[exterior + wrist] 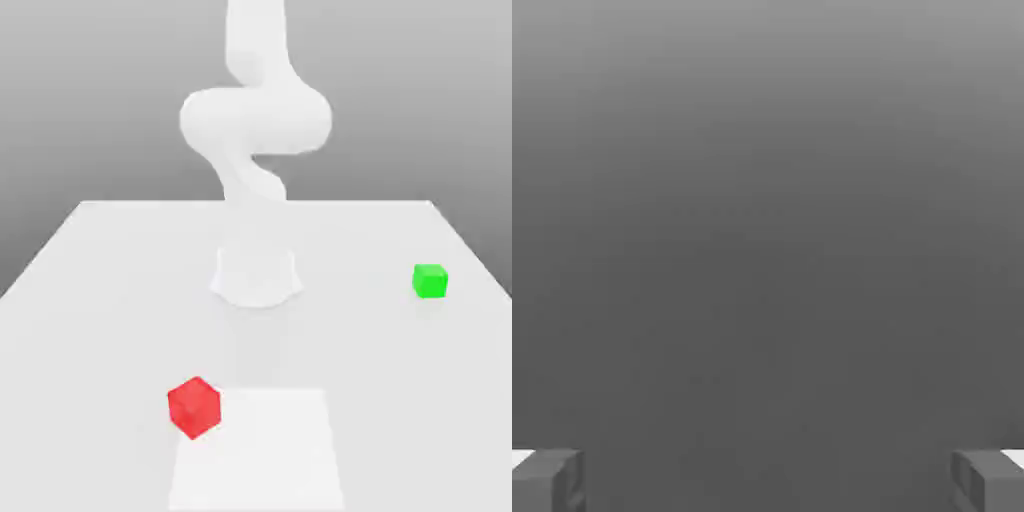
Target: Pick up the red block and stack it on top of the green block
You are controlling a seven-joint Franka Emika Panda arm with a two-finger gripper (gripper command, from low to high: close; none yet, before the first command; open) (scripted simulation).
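red block point(194, 407): sits on the white table point(100, 260), near the front, toward the exterior view's left, touching the edge of a slightly brighter square patch point(265, 450)
green block point(430, 281): way over on the exterior view's right, further back, well apart from the red one
arm point(255, 120): white, curls up above its round base point(256, 277) mid-table
gripper point(768, 480): fingers point(547, 480) spread wide at opposite edges of the hand view, nothing between them, just plain grey

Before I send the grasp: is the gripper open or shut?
Open. In the hand view the gripper has its fingertips far apart, nothing between them.
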